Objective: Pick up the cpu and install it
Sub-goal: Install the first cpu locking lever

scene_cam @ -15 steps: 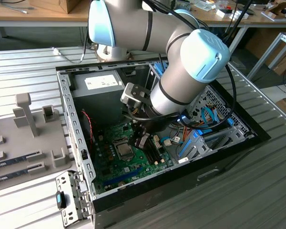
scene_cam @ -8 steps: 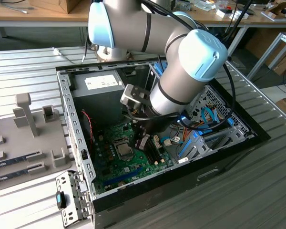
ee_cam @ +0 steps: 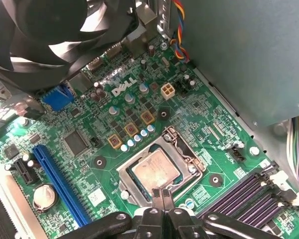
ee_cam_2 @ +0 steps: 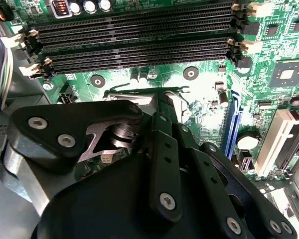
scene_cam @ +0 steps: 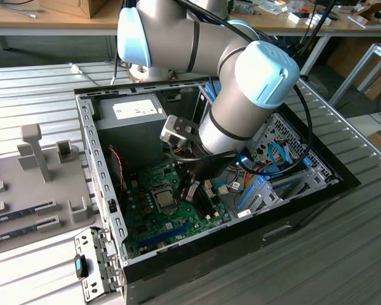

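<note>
Inside the open computer case, the cpu sits in its socket on the green board, and the gripper, fingertips pressed together and holding nothing, hangs just above its edge.

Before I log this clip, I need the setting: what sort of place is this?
Probably an electronics lab or workshop: an open computer case on a metal bench, a fixture tray beside it, and cluttered wooden desks behind.
</note>
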Controlling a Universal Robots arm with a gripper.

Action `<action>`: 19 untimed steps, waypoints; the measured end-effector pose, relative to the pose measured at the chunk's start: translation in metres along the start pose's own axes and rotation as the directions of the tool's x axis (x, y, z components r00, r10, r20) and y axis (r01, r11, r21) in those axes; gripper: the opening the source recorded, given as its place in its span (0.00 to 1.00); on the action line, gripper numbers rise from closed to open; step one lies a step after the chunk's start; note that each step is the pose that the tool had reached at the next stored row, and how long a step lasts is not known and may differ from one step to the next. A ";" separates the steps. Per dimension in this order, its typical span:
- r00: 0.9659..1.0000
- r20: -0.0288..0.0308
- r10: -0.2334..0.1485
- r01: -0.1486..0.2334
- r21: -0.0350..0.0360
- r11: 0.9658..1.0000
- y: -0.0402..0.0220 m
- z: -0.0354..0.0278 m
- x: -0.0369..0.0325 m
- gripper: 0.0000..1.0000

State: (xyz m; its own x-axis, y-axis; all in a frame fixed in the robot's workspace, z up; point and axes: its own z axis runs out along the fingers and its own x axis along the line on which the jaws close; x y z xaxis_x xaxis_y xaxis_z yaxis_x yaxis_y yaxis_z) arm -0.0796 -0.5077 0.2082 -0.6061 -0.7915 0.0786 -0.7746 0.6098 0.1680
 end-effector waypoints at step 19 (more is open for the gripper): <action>1.000 0.000 0.000 0.000 0.000 1.000 -0.0073 0.0108 -0.0047 0.11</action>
State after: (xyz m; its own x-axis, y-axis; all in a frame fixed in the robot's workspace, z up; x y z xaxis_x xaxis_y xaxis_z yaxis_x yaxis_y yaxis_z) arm -0.0731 -0.5079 0.1960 -0.6061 -0.7915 0.0782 -0.7746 0.6097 0.1682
